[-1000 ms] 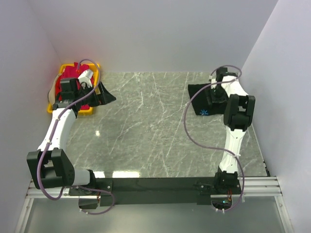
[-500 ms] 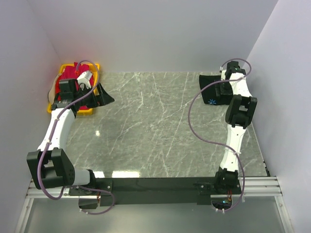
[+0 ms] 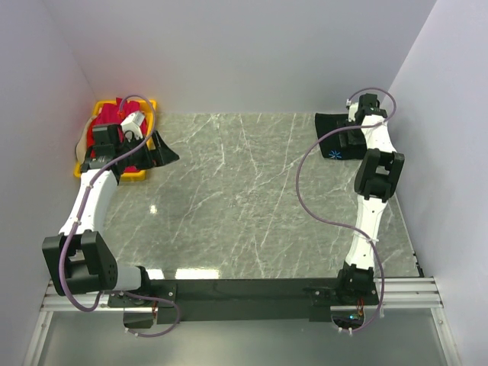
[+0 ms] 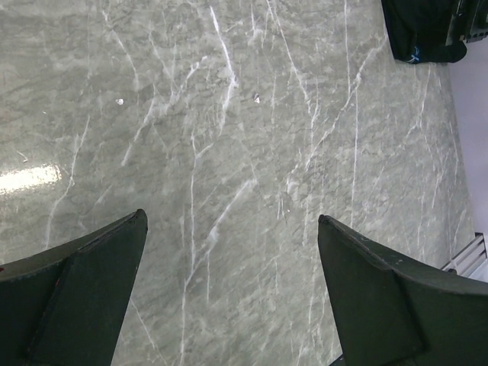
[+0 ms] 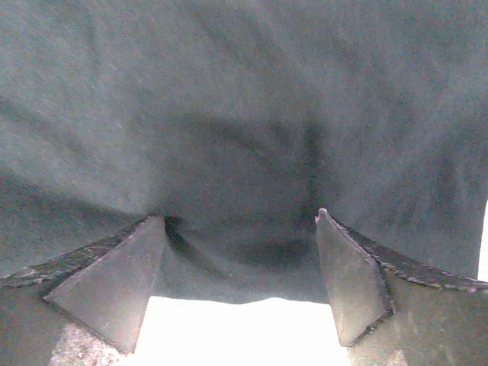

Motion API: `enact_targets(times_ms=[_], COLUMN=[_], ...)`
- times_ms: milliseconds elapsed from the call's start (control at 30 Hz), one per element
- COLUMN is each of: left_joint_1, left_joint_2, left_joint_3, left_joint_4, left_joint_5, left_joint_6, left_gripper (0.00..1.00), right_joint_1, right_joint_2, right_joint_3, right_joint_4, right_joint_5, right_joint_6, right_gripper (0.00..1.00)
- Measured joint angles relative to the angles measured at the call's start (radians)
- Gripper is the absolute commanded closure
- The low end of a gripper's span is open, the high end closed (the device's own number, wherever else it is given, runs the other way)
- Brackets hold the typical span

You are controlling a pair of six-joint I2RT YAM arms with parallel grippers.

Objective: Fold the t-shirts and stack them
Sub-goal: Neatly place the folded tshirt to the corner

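Scene: grey veined marble table seen from above, with the two arm bases at 6 o'clock.
Task items: folded black cloth t-shirt with a small blue emblem lies at about 1 o'clock, by the right wall. Bright magenta-pink t-shirts sit bundled in the yellow plastic crate at about 10 o'clock.
Change over the last second: the black t-shirt has travelled from a spot nearer the table's middle out toward the far right corner, and the right jaws have been widening as it went.
Meaning for the task: this reads as the black t-shirt being parked folded as the base of the stack. The pink ones, by the look of them, are not yet folded.
Right gripper: hangs over the black t-shirt with its jaws apart and no cloth pinched between them.
Left gripper: poised just beside the crate, pointing toward 3 o'clock, with its jaws spread fully and nothing held.
Right wrist view only: dark cloth fills the frame. The gripper has its two fingers spread over it, so the release shows here and hardly at all from above.
Left wrist view only: bare marble shows between the wide fingers of the gripper, and the black t-shirt is small at the upper right. The crate and pink shirts are absent from this view.
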Motion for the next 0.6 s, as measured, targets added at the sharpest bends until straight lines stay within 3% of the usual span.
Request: enact_targets(times_ms=[267, 467, 600], left_joint_1=[0.001, 0.002, 0.002], left_joint_2=[0.0, -0.051, -0.042], left_joint_3=[0.01, 0.017, 0.117], left_joint_4=[0.011, 0.061, 0.018], left_joint_5=[-0.004, -0.048, -0.084], left_joint_6=[0.011, 0.019, 0.054], left_gripper=[0.01, 0.01, 0.01], right_joint_1=[0.032, 0.077, 0.129], right_joint_2=[-0.172, -0.475, -0.733], right_joint_3=[-0.082, -0.108, -0.289], right_joint_4=[0.061, 0.07, 0.092], right_joint_5=[-0.102, -0.201, -0.241], right_joint_6=[0.024, 0.053, 0.074], right_gripper=[0.05, 0.04, 0.02])
